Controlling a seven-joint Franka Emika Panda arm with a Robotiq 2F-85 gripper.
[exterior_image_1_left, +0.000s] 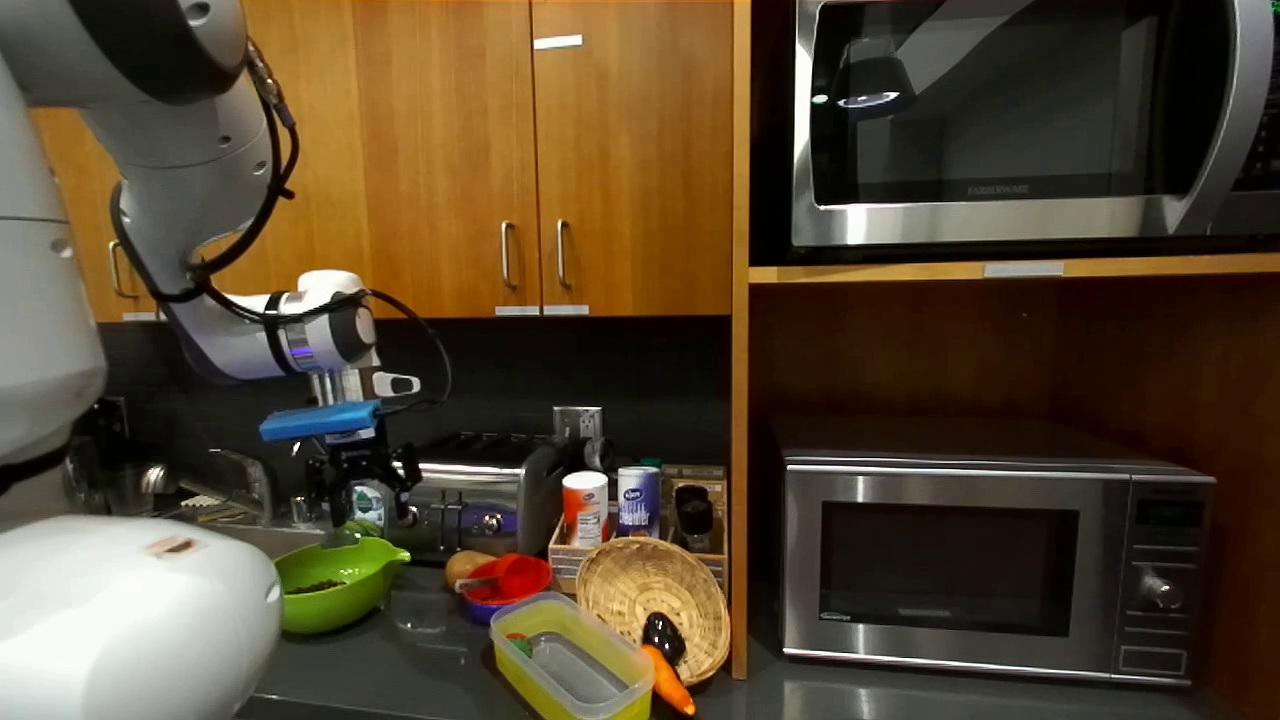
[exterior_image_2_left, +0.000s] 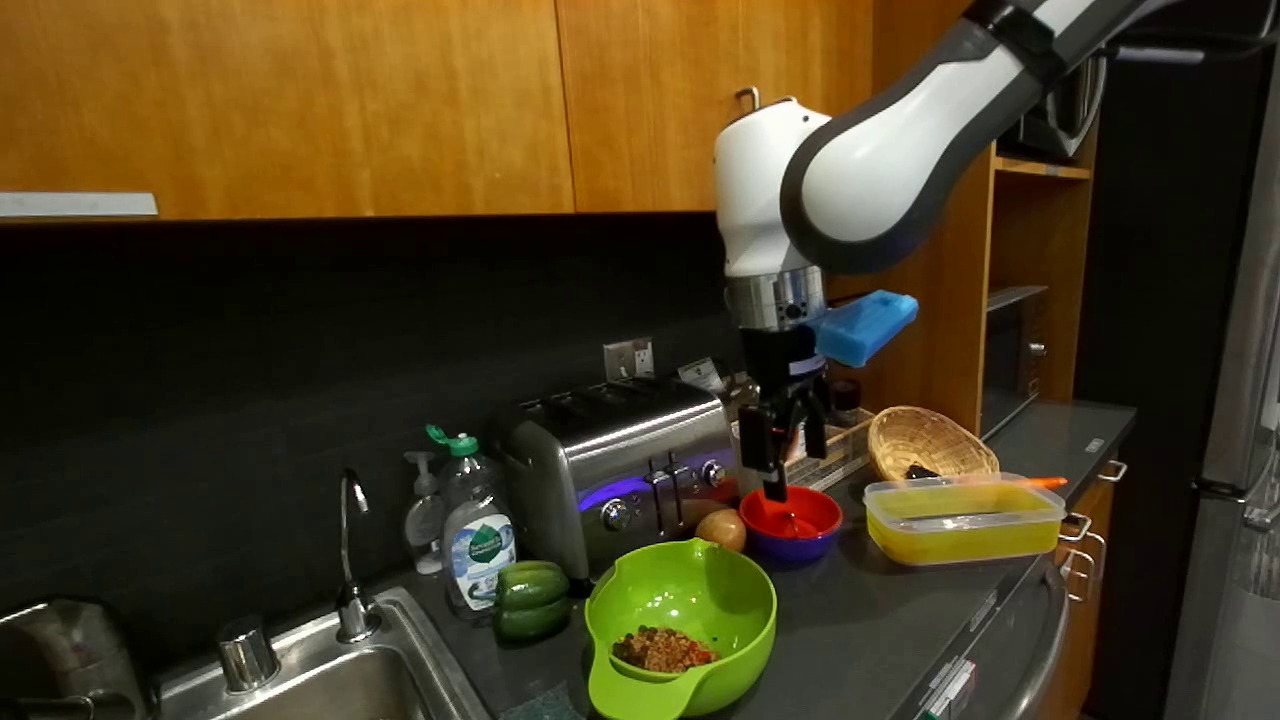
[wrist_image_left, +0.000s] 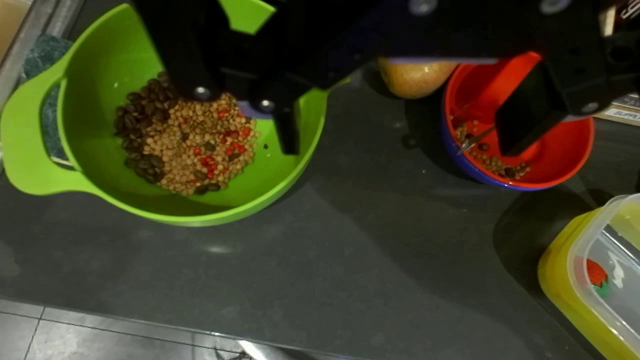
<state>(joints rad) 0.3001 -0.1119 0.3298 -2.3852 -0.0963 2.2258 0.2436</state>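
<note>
Hovering my gripper (wrist_image_left: 401, 145), spread and holding nothing, above the counter (wrist_image_left: 350, 270), I have the green bowl (wrist_image_left: 235, 215) and red bowl (wrist_image_left: 560, 145) below on opposite sides of it, both upright, presumably to keep their loose grains (wrist_image_left: 185, 145) contained.

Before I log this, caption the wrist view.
Open jaws above a counter: green bowl of dark beans and grains, red-lined bowl, yellow container.

We see a lime-green bowl (exterior_image_2_left: 738, 610), a red-and-blue bowl (exterior_image_2_left: 798, 547), black fingers (wrist_image_left: 527, 112), a yellow tub (exterior_image_2_left: 965, 540) and a dark grey bench (wrist_image_left: 340, 270).
</note>
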